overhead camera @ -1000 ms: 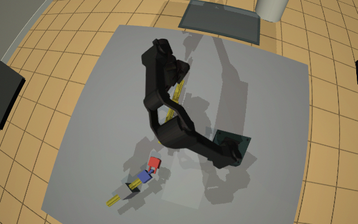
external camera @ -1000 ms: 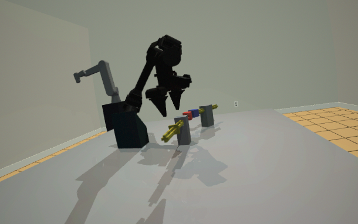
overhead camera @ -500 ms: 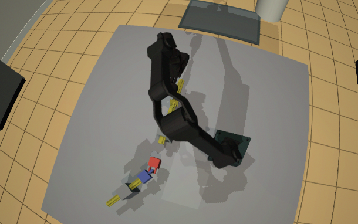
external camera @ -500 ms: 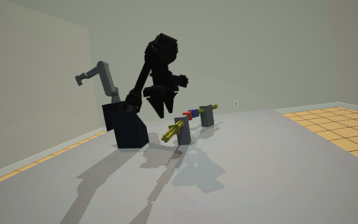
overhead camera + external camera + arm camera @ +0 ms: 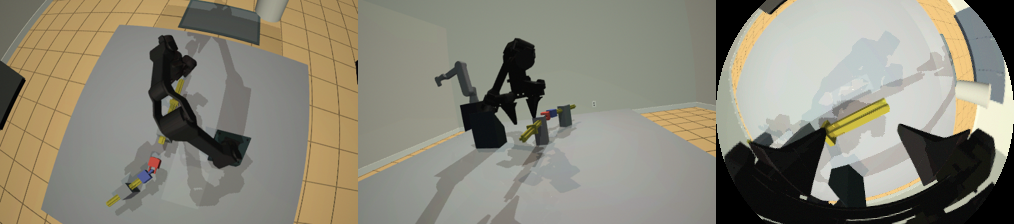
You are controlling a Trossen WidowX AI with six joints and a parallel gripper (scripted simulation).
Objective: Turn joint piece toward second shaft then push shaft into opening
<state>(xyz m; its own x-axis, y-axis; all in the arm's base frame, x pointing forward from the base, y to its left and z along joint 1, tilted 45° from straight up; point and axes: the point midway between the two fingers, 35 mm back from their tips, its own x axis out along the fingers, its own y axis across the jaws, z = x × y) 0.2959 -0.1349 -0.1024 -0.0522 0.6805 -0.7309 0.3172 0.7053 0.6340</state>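
The second shaft point(image 5: 179, 85) point(image 5: 530, 131) point(image 5: 857, 121) is a yellow ribbed rod that slides in a grey block point(image 5: 541, 132). In the top view my arm hides its middle, and its front end point(image 5: 161, 139) shows below the arm. My gripper point(image 5: 179, 71) point(image 5: 523, 120) point(image 5: 863, 129) is open and hangs just above the shaft's rear part, with the fingers spaced along its length. The red joint piece point(image 5: 154, 162) point(image 5: 546, 115) hangs on a blue piece point(image 5: 144, 176) point(image 5: 551, 112) at the end of the first shaft point(image 5: 113, 200) point(image 5: 570, 107). That shaft is fixed in the other block point(image 5: 132, 187) point(image 5: 564, 115).
The arm's base point(image 5: 232, 145) point(image 5: 487, 130) stands to the right of the shafts on the grey table point(image 5: 264, 117). A grey second arm point(image 5: 460, 79) stands behind it. A dark glass plate point(image 5: 220, 20) and a pale cylinder point(image 5: 271, 9) lie beyond the table.
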